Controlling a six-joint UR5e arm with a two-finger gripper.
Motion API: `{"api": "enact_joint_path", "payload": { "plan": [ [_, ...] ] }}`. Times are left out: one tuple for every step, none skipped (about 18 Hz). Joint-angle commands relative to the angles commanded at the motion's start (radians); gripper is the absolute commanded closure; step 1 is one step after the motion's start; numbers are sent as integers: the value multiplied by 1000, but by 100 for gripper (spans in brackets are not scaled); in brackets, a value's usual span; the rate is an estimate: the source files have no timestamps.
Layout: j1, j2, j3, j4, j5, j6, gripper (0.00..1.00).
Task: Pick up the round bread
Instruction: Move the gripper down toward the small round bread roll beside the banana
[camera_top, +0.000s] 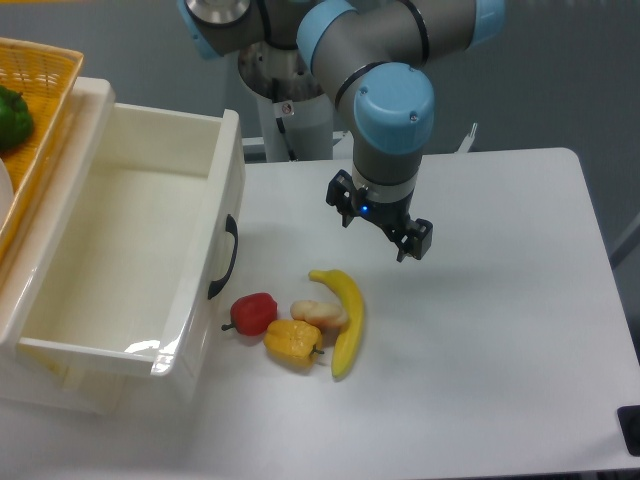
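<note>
Nearest, low in the middle of the frame, a small cluster of food lies on the white table (500, 330). At its lower edge sits the yellow-orange bell pepper (293, 342), with the round bread (318, 314) just above it and touching it, a pale tan lump smaller than either pepper. To the left of the bread lies the red pepper (254, 313), close beside it, and along the bread's right side curves the banana (343, 315), running from the centre of the frame down to a point just right of the yellow-orange pepper. The bread is thus hemmed in on three sides, resting on the table and untouched.

Left of the cluster, filling the lower left of the frame, stands an open white drawer (125, 260) with a black handle (225, 257) on its front face, near the red pepper.

Higher, just above centre, the gripper (381, 227) hangs over bare tabletop, above and right of the bread and well apart from it. Its two fingers stand spread apart with nothing between them. The grey and blue arm (392, 110) rises from it to the top edge.

Farthest, in the upper left corner, a yellow wicker basket (45, 75) holds something green (12, 118)
</note>
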Motion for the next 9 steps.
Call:
{"api": "enact_joint_path", "payload": {
  "plan": [
    [0, 0, -2, 0, -3, 0, 0],
    [0, 0, 0, 2, -6, 0, 0],
    [0, 2, 0, 2, -11, 0, 0],
    [0, 0, 0, 2, -20, -3, 0],
    [-2, 0, -2, 2, -32, -8, 0],
    [-3, 0, -5, 2, -40, -9, 0],
    [-3, 0, -15, 5, -43, -9, 0],
    [-5, -2, -26, 8, -51, -12, 0],
    [-3, -2, -32, 8, -54, -11, 0]
  ]
}}
